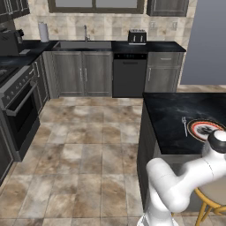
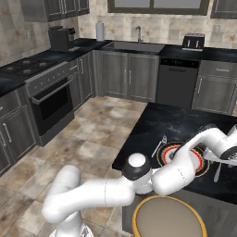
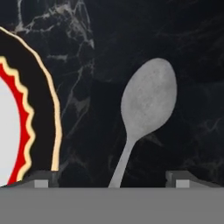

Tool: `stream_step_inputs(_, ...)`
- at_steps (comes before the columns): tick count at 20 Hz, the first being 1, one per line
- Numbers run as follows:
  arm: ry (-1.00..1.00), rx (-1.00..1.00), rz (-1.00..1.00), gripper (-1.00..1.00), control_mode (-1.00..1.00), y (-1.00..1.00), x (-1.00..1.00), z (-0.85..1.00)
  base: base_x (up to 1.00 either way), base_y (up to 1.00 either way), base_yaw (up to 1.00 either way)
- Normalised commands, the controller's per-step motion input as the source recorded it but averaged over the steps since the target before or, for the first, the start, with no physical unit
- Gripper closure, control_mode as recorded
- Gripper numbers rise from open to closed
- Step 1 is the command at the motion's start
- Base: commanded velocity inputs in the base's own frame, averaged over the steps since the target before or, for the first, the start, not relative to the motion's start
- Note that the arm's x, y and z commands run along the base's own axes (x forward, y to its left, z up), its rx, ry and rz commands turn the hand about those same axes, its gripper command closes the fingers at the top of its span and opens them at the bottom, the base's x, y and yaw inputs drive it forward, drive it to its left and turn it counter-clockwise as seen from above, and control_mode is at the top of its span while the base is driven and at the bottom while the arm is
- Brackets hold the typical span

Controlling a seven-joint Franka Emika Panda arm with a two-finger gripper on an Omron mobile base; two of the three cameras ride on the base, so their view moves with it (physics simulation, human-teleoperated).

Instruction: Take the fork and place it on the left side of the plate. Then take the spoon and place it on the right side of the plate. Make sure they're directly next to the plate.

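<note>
Fork [image 2: 159,145] lies just left of the plate [image 2: 163,156] on the dark counter [image 2: 152,125]. Spoon [image 3: 144,109] rests just right of the plate, between the spread fingertips [image 3: 41,181] of the released gripper [image 3: 111,183].

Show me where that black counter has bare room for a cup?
Bare: the counter behind the fork and plate, toward its far edge. Crowded: the near strip, with fork, plate, spoon and gripper side by side.
</note>
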Motion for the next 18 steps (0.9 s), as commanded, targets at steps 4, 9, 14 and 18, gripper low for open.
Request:
stream_step_inputs(4, 0.0, 0.08, 0.0, -1.0, -1.0, 0.16, -0.14, 0.18, 0.0, 0.0, 0.0)
stream_step_inputs(9, -0.03, 0.09, 0.0, -1.0, -1.0, 0.35, -0.56, 0.45, 0.0, 0.0, 0.0)
stream_step_inputs(14, -0.02, 0.0, 0.0, -1.0, -1.0, 0.9, -0.65, 0.4, 0.0, 0.0, 0.0)
stream_step_inputs(18, 0.0, -0.12, 0.0, -1.0, -1.0, 1.0, -0.45, 0.21, 0.0, 0.0, 0.0)
